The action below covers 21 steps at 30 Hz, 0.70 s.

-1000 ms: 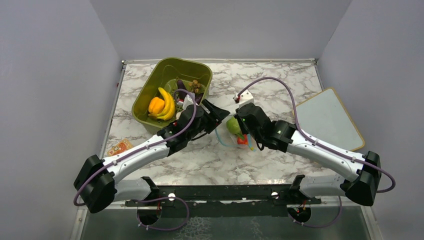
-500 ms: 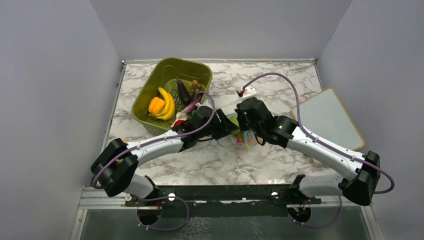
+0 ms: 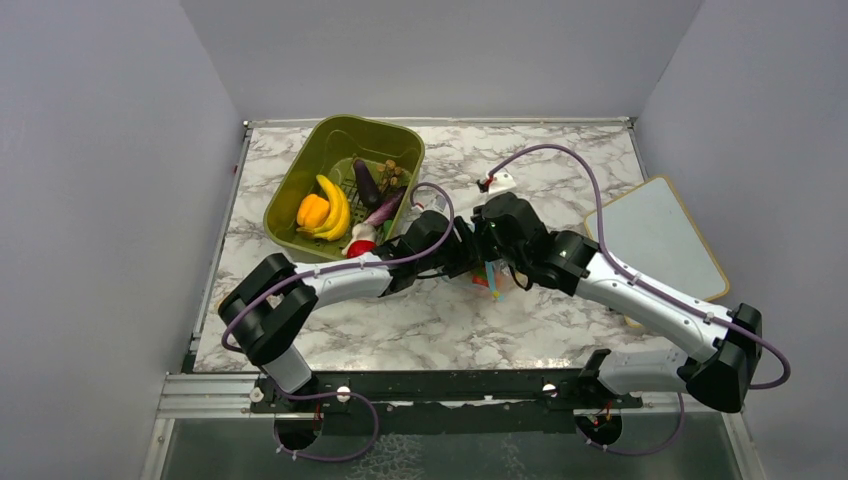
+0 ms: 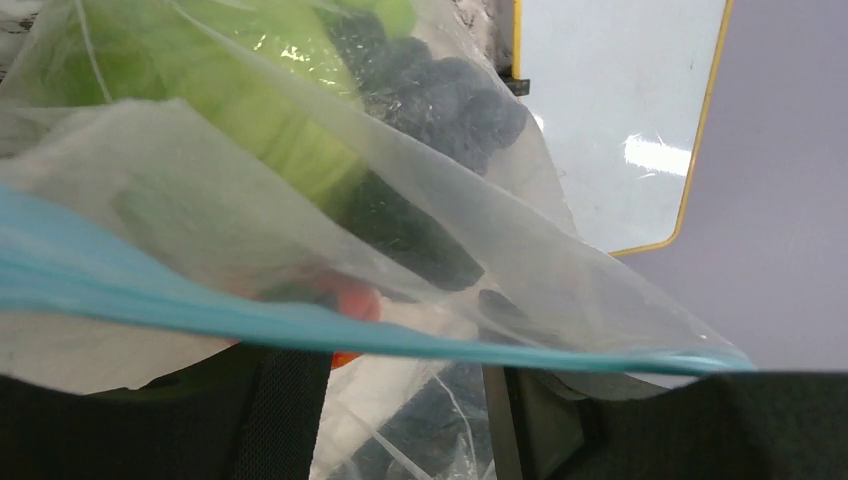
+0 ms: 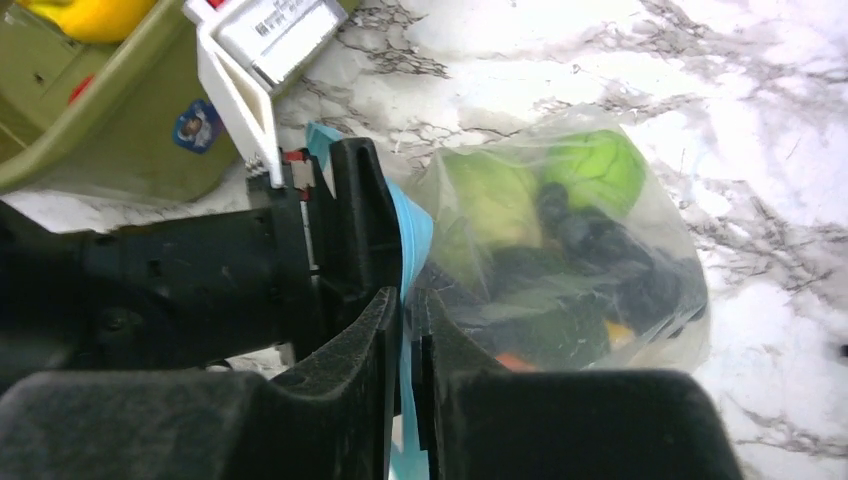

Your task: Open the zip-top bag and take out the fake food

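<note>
Pinching the teal zipper strip (image 5: 412,235) between nearly closed fingers, the right gripper (image 5: 405,310) grips the zip-top bag (image 5: 640,210) at its mouth edge. In the right wrist view the strip runs up and down the picture, and the bag's body bulges away to the right of it, lying on the marble table (image 3: 440,320). The left gripper (image 3: 462,255) sits against the other side of the strip, one black finger touching it. Whether that gripper is clenched on the plastic or merely alongside it I cannot tell.

From the left wrist the strip crosses the picture almost side to side, sloping down toward the right, so the bag's long axis lies across that camera and its contents sit beyond the mouth. The fake food (image 5: 490,205) is inside the bag: a pale green piece, a brighter green round piece (image 5: 595,170), a dark bumpy cluster (image 4: 455,100) and a red-orange bit (image 4: 350,300) low near the strip.

From above, the bag is mostly hidden between the two grippers at the table's middle. A green bin (image 3: 300,185) holding bananas (image 3: 335,205) stands to the left, and a white board (image 3: 655,235) lies to the right.
</note>
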Available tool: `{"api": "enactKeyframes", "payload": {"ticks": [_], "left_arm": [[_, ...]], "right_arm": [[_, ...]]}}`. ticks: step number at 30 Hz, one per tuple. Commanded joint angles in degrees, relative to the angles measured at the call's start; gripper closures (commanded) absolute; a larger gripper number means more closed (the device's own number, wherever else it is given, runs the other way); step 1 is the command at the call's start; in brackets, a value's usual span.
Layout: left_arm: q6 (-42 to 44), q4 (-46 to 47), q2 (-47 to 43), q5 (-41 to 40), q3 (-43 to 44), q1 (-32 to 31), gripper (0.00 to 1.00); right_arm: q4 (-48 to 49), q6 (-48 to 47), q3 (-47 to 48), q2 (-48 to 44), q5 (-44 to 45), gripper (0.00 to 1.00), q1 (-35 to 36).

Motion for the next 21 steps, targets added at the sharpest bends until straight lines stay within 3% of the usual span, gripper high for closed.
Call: {"api": "enactKeyframes", "payload": {"ticks": [1, 6, 11, 16, 21], "left_arm": [[-1.3, 3.1, 1.3, -1.7, 1.0, -0.2, 0.43], [-1.5, 3.1, 0.3, -3.5, 0.3, -0.2, 0.41], [-1.2, 3.0, -1.1, -4.6, -0.9, -0.1, 0.4], [0.5, 3.0, -0.9, -3.6, 0.1, 0.2, 0.37], [1.9, 2.9, 0.2, -1.1, 2.0, 0.2, 0.35]], "right_arm": [[0.3, -0.3, 3.8, -1.8, -3.0, 0.79, -0.8], [1.3, -0.6, 5.0, -3.3, -5.1, 0.63, -3.5], [3.1, -1.2, 2.5, -6.5, -3.3, 0.65, -9.4], [3.2, -2.5, -2.4, -5.2, -22.3, 0.69, -28.4], [1.9, -3.6, -5.2, 2.9, -35.4, 0.82, -35.7]]}}
